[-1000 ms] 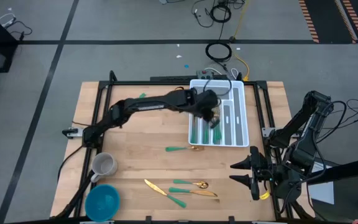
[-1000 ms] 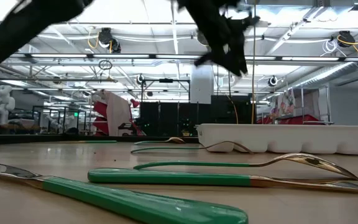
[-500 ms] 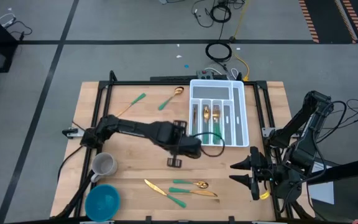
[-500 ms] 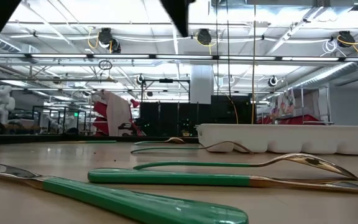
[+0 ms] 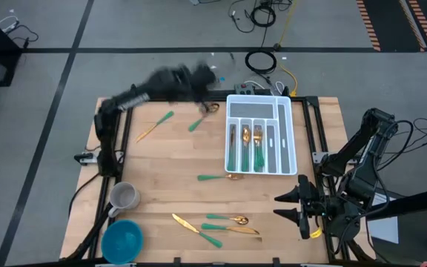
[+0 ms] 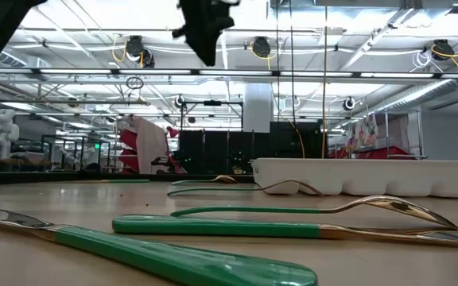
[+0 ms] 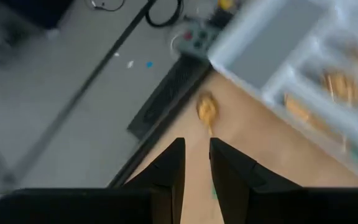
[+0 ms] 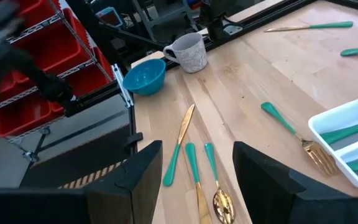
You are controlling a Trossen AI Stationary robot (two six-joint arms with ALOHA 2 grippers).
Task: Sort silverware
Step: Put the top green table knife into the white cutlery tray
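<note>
Likely a robotics lab: ceiling trusses [image 6: 356,75], red bins [image 8: 27,74], floor cables [image 5: 262,15].

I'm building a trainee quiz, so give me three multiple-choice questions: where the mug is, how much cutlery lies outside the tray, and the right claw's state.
1. Where is the mug? A in the tray; B beside the blue bowl, table's left side; C under the right claw.
2. How many silverware pieces lie outside the tray? A two; B six; C eleven.
3. The right claw is: A open, empty; B shut on a fork; C shut on the mug.
Answers: B, it stands next to the blue bowl; B, two far, one by the tray, three near; A, fingers wide apart, nothing between.
</note>
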